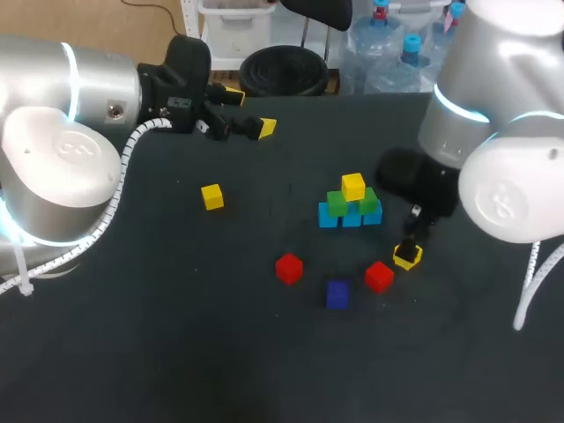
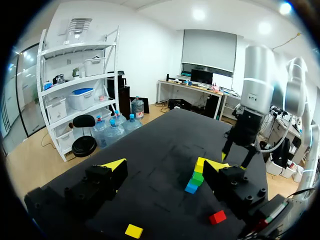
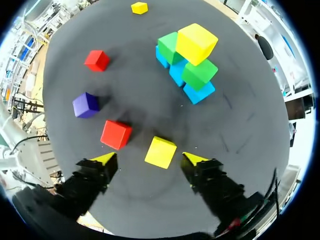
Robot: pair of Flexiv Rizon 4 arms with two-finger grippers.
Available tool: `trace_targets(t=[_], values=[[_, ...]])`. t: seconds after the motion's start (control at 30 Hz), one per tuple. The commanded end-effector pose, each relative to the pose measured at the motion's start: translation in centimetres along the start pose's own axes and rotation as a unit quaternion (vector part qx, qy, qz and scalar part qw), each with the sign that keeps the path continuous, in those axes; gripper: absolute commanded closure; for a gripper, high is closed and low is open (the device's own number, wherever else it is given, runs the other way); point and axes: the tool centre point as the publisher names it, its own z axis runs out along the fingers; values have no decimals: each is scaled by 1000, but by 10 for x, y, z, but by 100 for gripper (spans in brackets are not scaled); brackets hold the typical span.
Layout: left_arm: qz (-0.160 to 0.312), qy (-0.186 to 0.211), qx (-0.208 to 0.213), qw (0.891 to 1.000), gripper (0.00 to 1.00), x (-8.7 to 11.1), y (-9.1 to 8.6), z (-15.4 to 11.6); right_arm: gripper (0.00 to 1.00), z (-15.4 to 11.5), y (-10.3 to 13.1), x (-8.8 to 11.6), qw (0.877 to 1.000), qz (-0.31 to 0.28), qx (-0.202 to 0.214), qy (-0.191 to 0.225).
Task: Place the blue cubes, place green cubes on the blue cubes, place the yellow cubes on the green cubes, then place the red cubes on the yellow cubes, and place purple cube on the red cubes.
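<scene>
Right wrist view: the right gripper [image 3: 149, 159] hangs low over the table [image 1: 132, 335] with its 2 fingers spread wide. A loose yellow cube [image 3: 160, 152] lies between the tips, nearer one finger than the other, with dark table visible on both sides, so nothing is gripped. This cube sits near the stack [image 3: 187, 55], to the stack's right and on the robot's side of it. The stack has 3 blue cubes at the base, 2 green above them and 1 yellow on top.

The step in hand appears to be picking up this yellow cube. The cube lies turned at an angle to the fingers. A sound grasp would centre the gripper over it, square the fingers to 2 opposite faces, then close. The red cube [image 3: 116, 134] just beside the other finger should stay outside the grasp.

Only the right wrist view shows the gaps beside the cube. In the head view the yellow tips and the cube merge into 1 patch. The head view shows the left gripper [image 1: 250, 110], open and empty, well apart from the stack on its far left. It also shows a second yellow cube [image 1: 211, 196] left of the stack and the purple cube [image 1: 337, 293] on the stack's robot side. The left wrist view shows the stack's 3 levels from the side
</scene>
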Motion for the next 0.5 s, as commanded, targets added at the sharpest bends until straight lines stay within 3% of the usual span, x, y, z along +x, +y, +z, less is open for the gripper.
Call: trace_targets(t=[0.03,0.37,0.4,0.47,0.5], values=[[1,-4,0,1000,0,2,1,0,51,9,-4,-8,1000,6,3,2],[1,-4,0,1000,0,2,1,0,51,19,-6,-14,1000,20,4,14],[1,-4,0,1000,0,2,1,0,50,19,-7,-14,1000,21,5,15],[1,-4,0,1000,0,2,1,0,36,17,-7,-13,1000,22,7,16],[1,-4,0,1000,0,2,1,0,38,17,-7,-14,1000,20,9,17]])
